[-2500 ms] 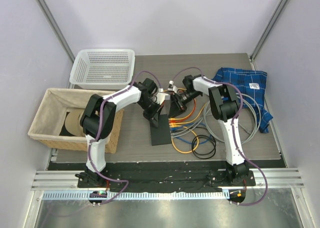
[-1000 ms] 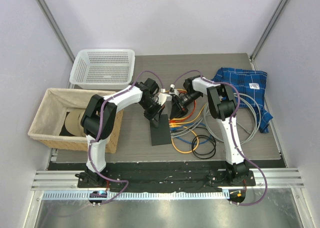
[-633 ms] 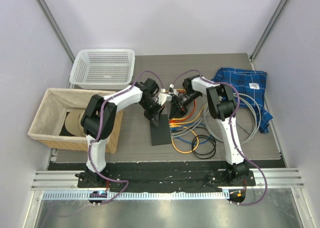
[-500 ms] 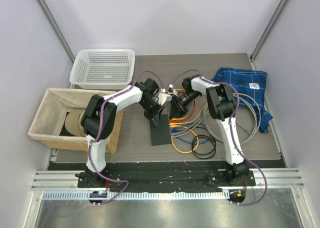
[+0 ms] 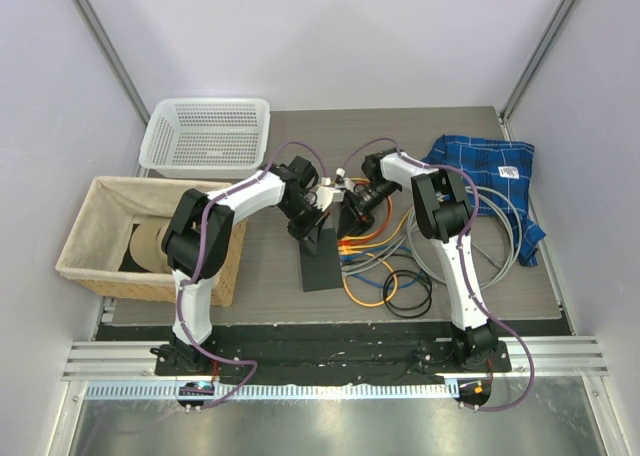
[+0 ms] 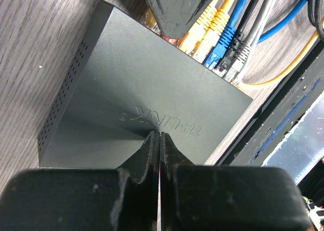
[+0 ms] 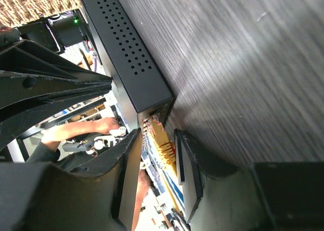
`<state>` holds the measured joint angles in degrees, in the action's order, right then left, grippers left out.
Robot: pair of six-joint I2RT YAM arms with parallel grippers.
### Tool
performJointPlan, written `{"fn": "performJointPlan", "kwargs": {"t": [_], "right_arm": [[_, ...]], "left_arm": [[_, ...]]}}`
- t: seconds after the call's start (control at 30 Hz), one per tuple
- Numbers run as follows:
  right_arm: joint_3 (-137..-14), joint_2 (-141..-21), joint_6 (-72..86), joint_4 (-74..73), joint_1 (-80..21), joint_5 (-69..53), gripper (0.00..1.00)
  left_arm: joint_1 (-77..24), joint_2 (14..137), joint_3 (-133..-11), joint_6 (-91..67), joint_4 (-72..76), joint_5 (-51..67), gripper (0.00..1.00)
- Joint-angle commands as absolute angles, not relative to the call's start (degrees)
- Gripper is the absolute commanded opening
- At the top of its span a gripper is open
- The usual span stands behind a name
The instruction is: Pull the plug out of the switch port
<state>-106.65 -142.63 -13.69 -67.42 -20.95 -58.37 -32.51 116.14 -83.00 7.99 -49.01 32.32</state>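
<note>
Resting on the top face of the switch point(image 5: 320, 263), flat on the table point(image 5: 420, 136), with the left gripper point(image 6: 155, 140), fingers squeezed together on nothing. Straddling the orange plug point(image 7: 161, 146) in the switch's far-end port with the right gripper point(image 7: 157, 140), jaws spread, contact unclear

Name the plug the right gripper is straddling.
The orange plug nearest the switch's corner: it sits between the fingers of the right gripper; the blue plug and grey plug lie outside them.

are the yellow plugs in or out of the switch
In: the yellow plugs sit in the switch sockets, right claw open around them.
</note>
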Motion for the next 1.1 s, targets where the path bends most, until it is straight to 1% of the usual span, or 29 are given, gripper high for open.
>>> {"fn": "performJointPlan", "kwargs": {"t": [0.0, 0.13, 0.3, 0.33, 0.37, 0.47, 0.73, 0.93, 1.07], "right_arm": [[-105.21, -148.97, -17.67, -53.88, -26.72, -43.51, 0.43], [-105.12, -149.15, -16.79, -53.44, -26.81, -42.02, 0.38], [-105.03, -149.41, -16.26, -53.00, -26.98, -41.31, 0.26], [-105.12, -149.33, -16.17, -53.00, -27.07, -41.13, 0.23], [-105.03, -149.24, -16.17, -53.00, -27.24, -40.70, 0.14], [-105.03, -149.06, -15.91, -53.09, -27.42, -39.64, 0.02], [-104.77, -149.33, -15.20, -54.93, -27.51, -34.72, 0.01], [-104.41, -148.36, -19.07, -58.26, -26.81, -34.63, 0.01], [-105.38, -147.92, -24.07, -64.66, -25.32, -34.54, 0.01]], "left_arm": [[-33.57, 124.10, -78.84, 13.27, -44.03, 16.70, 0.00], [-33.57, 124.19, -78.93, 13.27, -44.21, 16.61, 0.00], [-33.66, 124.54, -79.19, 13.18, -44.38, 16.70, 0.00], [-33.58, 124.45, -79.10, 13.27, -44.38, 16.70, 0.00], [-33.57, 124.37, -79.10, 13.27, -44.38, 16.70, 0.00], [-33.66, 124.19, -78.84, 13.36, -44.21, 16.70, 0.00], [-33.66, 124.19, -78.84, 13.36, -44.21, 16.61, 0.00], [-33.66, 124.45, -78.84, 13.27, -44.12, 16.35, 0.00], [-33.75, 124.45, -78.66, 13.01, -43.95, 15.82, 0.00]]}}
